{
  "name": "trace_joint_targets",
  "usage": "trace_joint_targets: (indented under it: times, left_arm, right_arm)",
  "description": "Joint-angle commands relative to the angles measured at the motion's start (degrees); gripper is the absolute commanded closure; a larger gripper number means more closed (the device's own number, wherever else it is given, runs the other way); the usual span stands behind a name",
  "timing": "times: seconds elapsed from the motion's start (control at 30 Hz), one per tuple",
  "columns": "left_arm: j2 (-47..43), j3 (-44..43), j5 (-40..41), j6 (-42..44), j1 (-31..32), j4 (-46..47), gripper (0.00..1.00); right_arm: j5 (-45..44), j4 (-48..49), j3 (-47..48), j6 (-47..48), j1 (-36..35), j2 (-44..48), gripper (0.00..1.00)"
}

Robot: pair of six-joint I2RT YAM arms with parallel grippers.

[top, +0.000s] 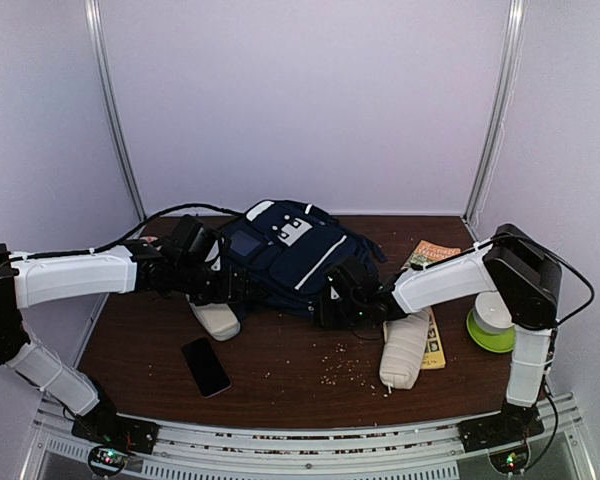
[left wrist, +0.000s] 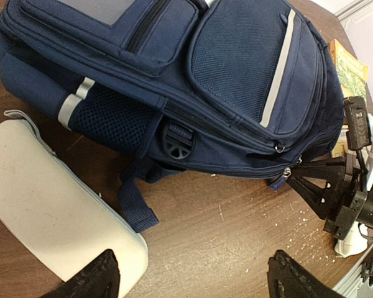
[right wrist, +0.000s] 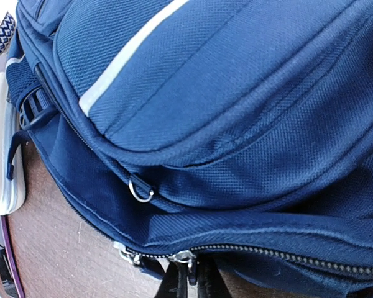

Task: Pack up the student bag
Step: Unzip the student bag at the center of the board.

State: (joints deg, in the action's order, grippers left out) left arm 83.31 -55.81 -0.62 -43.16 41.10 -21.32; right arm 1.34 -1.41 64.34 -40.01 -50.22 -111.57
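Observation:
The navy-blue student bag (top: 290,250) lies flat at the middle back of the table, its zippers closed. It also fills the left wrist view (left wrist: 193,74) and the right wrist view (right wrist: 236,93). My left gripper (top: 220,285) is open and empty, low over the table by the bag's near-left side, its fingers (left wrist: 96,279) wide apart. One finger hangs over a white pouch (left wrist: 43,205). My right gripper (top: 335,297) is at the bag's near edge. In the right wrist view it (right wrist: 193,279) is shut on a silver zipper pull (right wrist: 186,257) of the main zipper.
The white pouch (top: 217,320) lies left of centre. A beige pouch (top: 405,350) lies at the right on a book (top: 430,262). A black phone (top: 206,366) lies near the front. A white bowl on a green plate stands far right. Crumbs dot the wooden table (top: 300,385).

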Motion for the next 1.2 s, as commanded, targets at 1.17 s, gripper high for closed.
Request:
trace_joint_targets:
  times: [1.17]
  left_arm:
    - [18.9,-14.9,-7.4,-27.6,7.7,4.7,0.16]
  right_arm:
    - [-3.7,0.7,-8.9,0.2,1.9,8.6,1.0]
